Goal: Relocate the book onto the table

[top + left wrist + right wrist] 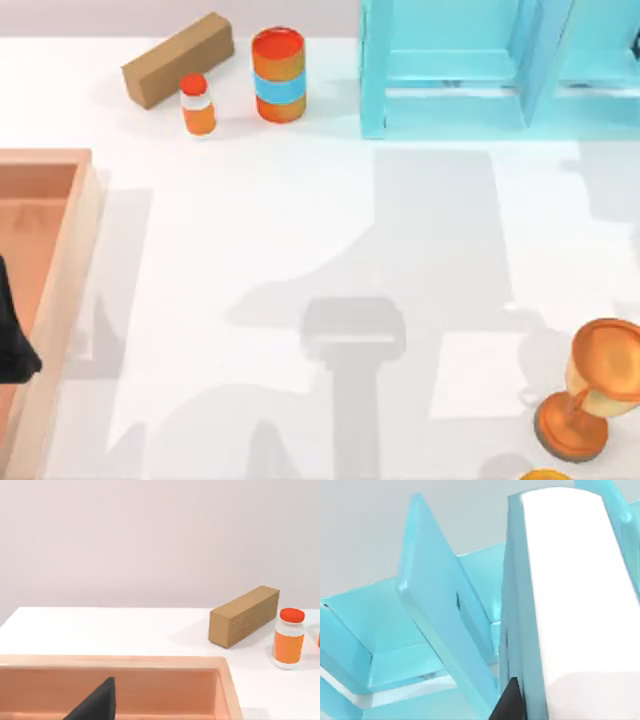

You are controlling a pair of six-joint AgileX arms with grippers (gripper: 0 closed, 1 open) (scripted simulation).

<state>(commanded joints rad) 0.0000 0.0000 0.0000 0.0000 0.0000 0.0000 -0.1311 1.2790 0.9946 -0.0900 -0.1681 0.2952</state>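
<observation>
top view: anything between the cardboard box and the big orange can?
Yes. In the top view a small orange bottle with a red cap stands between the cardboard box and the big orange can.

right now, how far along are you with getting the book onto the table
Nothing looks done: the book stands in the blue shelf, not on the table. In hand: the right gripper is right beside its cover. To do: grip it, pull it out, lay it down. The left gripper sits parked over the tray.

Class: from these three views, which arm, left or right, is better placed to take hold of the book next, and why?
Right. Its wrist view looks closely at the book in the shelf unit; the left arm sits over the wooden tray.
</observation>
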